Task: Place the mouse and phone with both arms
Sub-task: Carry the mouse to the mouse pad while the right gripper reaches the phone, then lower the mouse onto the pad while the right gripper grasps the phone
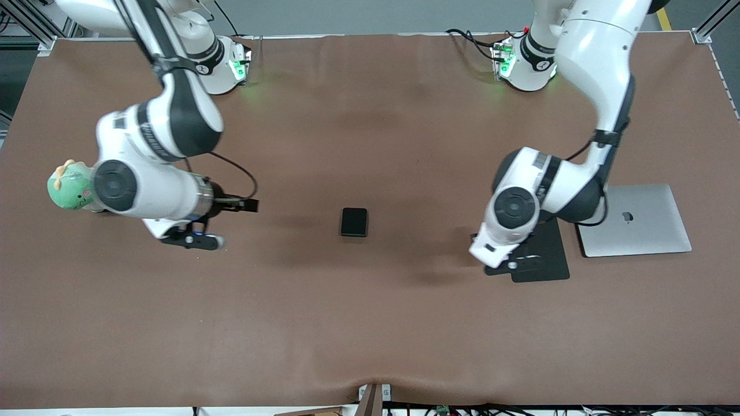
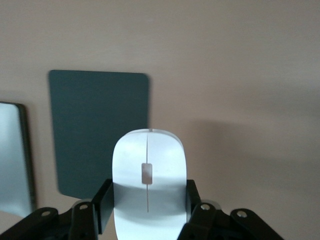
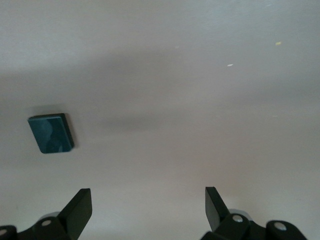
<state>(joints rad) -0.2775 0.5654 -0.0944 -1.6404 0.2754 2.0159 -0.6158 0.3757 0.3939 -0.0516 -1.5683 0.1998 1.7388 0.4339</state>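
Note:
The white mouse is clamped between the fingers of my left gripper, which holds it in the air over the edge of the black mouse pad. In the front view the left gripper hangs over that pad, and the hand hides the mouse. The black phone lies flat at the table's middle and also shows in the right wrist view. My right gripper is open and empty above bare table, toward the right arm's end from the phone.
A closed silver laptop lies beside the mouse pad at the left arm's end; its edge shows in the left wrist view. A green plush toy sits at the right arm's end, beside that arm's wrist.

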